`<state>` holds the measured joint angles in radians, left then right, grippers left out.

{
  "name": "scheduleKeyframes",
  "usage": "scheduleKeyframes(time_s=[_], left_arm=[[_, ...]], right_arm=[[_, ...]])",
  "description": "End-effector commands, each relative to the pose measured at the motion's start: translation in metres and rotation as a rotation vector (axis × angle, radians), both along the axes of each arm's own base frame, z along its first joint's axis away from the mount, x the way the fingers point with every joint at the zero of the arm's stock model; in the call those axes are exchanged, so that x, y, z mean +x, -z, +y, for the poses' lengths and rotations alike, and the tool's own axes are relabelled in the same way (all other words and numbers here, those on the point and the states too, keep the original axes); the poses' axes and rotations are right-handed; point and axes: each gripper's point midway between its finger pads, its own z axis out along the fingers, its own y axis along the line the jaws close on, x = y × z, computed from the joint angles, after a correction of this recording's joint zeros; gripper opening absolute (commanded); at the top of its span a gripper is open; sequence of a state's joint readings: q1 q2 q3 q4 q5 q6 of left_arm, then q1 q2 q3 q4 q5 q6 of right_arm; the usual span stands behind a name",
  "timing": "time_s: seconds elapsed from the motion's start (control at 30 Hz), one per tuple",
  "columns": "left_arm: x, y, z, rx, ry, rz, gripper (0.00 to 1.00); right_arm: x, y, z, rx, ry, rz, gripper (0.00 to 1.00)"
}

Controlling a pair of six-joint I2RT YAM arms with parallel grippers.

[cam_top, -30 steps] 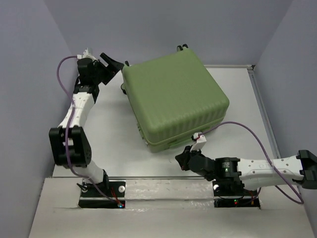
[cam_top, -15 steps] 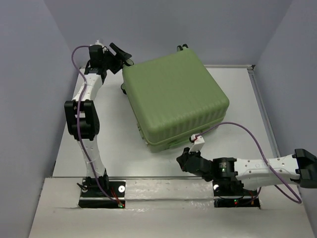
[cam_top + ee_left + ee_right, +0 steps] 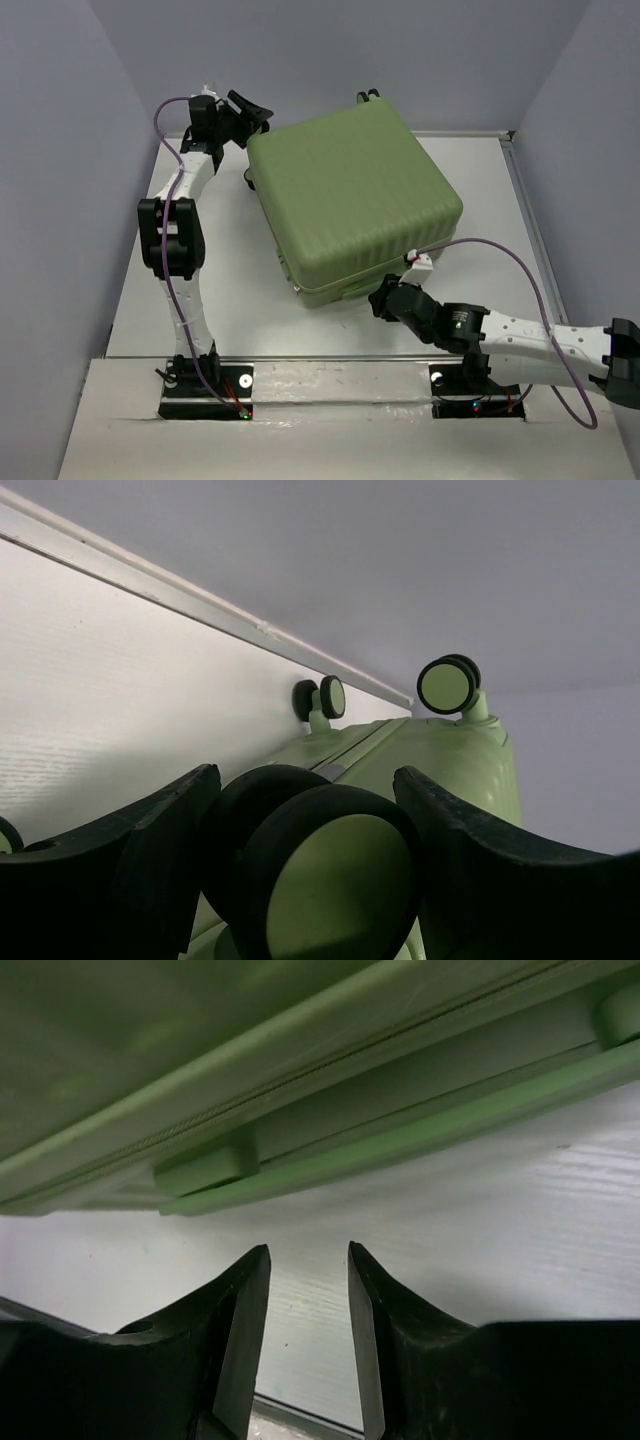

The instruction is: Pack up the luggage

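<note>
The luggage (image 3: pixel 350 200) is a large light-green ribbed suitcase lying closed on the white table. My left gripper (image 3: pixel 257 118) reaches its far-left corner. In the left wrist view, a black wheel with a green hub (image 3: pixel 320 870) sits between the open fingers of that gripper (image 3: pixel 305 778) and nearly fills the gap; I cannot tell whether they touch it. My right gripper (image 3: pixel 380 300) is at the suitcase's near edge. In the right wrist view, this gripper (image 3: pixel 307 1250) stands slightly open and empty, just below the suitcase's seam (image 3: pixel 300 1100).
Two more wheels (image 3: pixel 448 683) (image 3: pixel 322 697) stick up at the suitcase's far end near the back wall. A raised rim (image 3: pixel 525 200) borders the table on the right. Grey walls close in on three sides. Purple cables loop off both arms.
My left arm swung right and brought its jaws around the corner wheel, narrowing a little. My right gripper moved up to the suitcase's near edge and went from shut to partly open.
</note>
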<state>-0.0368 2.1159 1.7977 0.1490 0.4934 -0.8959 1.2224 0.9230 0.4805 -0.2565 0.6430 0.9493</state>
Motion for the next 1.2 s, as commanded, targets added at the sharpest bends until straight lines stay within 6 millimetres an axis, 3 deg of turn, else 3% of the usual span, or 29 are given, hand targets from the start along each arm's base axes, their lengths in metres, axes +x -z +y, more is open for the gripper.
scheduleKeyframes(time_s=[0.0, 0.03, 0.1, 0.13, 0.2, 0.23, 0.27, 0.3, 0.33, 0.37, 0.4, 0.43, 0.47, 0.5, 0.53, 0.57, 0.6, 0.63, 0.67, 0.7, 0.73, 0.77, 0.8, 0.93, 0.97, 1.0, 1.07, 1.1, 1.17], left_arm=[[-0.009, -0.032, -0.001, -0.033, 0.006, -0.095, 0.12], [-0.009, -0.026, 0.006, -0.023, -0.014, -0.086, 0.06], [-0.013, -0.031, 0.015, -0.002, -0.036, -0.105, 0.06], [-0.018, -0.019, 0.021, 0.006, -0.053, -0.092, 0.06], [-0.028, -0.027, 0.025, 0.017, -0.076, -0.121, 0.06], [-0.036, -0.004, 0.043, 0.023, -0.119, -0.075, 0.06], [-0.045, -0.013, 0.053, 0.024, -0.143, -0.092, 0.06], [-0.052, -0.011, 0.059, 0.028, -0.159, -0.091, 0.06], [-0.064, 0.011, 0.065, 0.036, -0.175, -0.051, 0.06], [-0.07, 0.017, 0.072, 0.045, -0.206, -0.041, 0.06], [-0.087, 0.025, 0.077, 0.051, -0.221, -0.025, 0.06], [-0.098, 0.012, 0.08, 0.052, -0.24, -0.051, 0.06], [-0.107, 0.015, 0.081, 0.049, -0.251, -0.044, 0.06], [-0.117, 0.018, 0.08, 0.044, -0.254, -0.044, 0.06], [-0.128, 0.02, 0.079, 0.04, -0.255, -0.045, 0.06], [-0.147, 0.024, 0.078, 0.047, -0.252, -0.048, 0.06], [-0.157, 0.025, 0.077, 0.055, -0.249, -0.05, 0.06], [-0.174, 0.043, 0.077, 0.065, -0.249, -0.016, 0.06], [-0.187, 0.029, 0.076, 0.079, -0.246, -0.063, 0.06], [-0.201, 0.045, 0.077, 0.1, -0.25, -0.022, 0.06], [-0.212, 0.034, 0.077, 0.109, -0.248, -0.054, 0.06], [-0.217, 0.046, 0.076, 0.118, -0.238, -0.028, 0.06], [-0.226, 0.033, 0.074, 0.126, -0.232, -0.067, 0.06], [-0.245, 0.023, 0.07, 0.164, -0.192, -0.082, 0.06], [-0.247, 0.018, 0.07, 0.168, -0.185, -0.092, 0.06], [-0.246, 0.008, 0.069, 0.179, -0.18, -0.109, 0.06], [-0.244, 0.001, 0.068, 0.184, -0.171, -0.12, 0.06], [-0.242, -0.005, 0.069, 0.19, -0.172, -0.131, 0.06], [-0.24, -0.006, 0.068, 0.19, -0.167, -0.128, 0.06]], right_arm=[[0.018, -0.007, -0.017, -0.022, 0.029, -0.027, 0.46], [0.023, -0.007, -0.019, -0.022, 0.037, -0.029, 0.47], [0.038, -0.007, -0.027, -0.03, 0.054, -0.036, 0.47], [0.047, -0.011, -0.024, -0.01, 0.053, -0.056, 0.47], [0.067, -0.01, -0.033, 0.0, 0.066, -0.058, 0.47], [0.08, -0.018, -0.031, 0.039, 0.07, -0.09, 0.46], [0.086, -0.015, -0.024, 0.058, 0.026, -0.074, 0.46], [0.104, -0.018, -0.037, 0.049, 0.056, -0.095, 0.45], [0.117, -0.03, -0.034, 0.084, 0.05, -0.146, 0.44], [0.124, -0.041, -0.026, 0.112, -0.001, -0.169, 0.44], [0.14, -0.038, -0.034, 0.084, 0.002, -0.181, 0.43], [0.149, -0.05, -0.028, 0.114, -0.037, -0.219, 0.43], [0.164, -0.067, -0.027, 0.131, -0.043, -0.256, 0.42], [0.173, -0.074, -0.025, 0.146, -0.076, -0.266, 0.42], [0.185, -0.067, -0.026, 0.141, -0.089, -0.246, 0.42], [0.201, -0.09, -0.027, 0.166, -0.125, -0.285, 0.42], [0.207, -0.092, -0.025, 0.168, -0.15, -0.286, 0.42], [0.211, -0.093, -0.02, 0.162, -0.173, -0.281, 0.43], [0.21, -0.096, -0.019, 0.135, -0.198, -0.265, 0.49], [0.201, -0.092, -0.021, 0.124, -0.209, -0.221, 0.53], [0.196, -0.091, -0.024, 0.117, -0.205, -0.205, 0.57], [0.188, -0.088, -0.026, 0.114, -0.203, -0.185, 0.6], [0.181, -0.085, -0.031, 0.112, -0.186, -0.165, 0.67], [0.131, -0.068, -0.053, 0.12, -0.144, -0.094, 0.69], [0.114, -0.047, -0.062, 0.104, -0.123, -0.035, 0.67], [0.102, -0.062, -0.064, 0.136, -0.116, -0.085, 0.55], [0.079, -0.053, -0.061, 0.17, -0.147, -0.078, 0.39], [0.069, -0.064, -0.058, 0.202, -0.163, -0.112, 0.17], [0.057, -0.066, -0.051, 0.219, -0.205, -0.128, 0.07]])
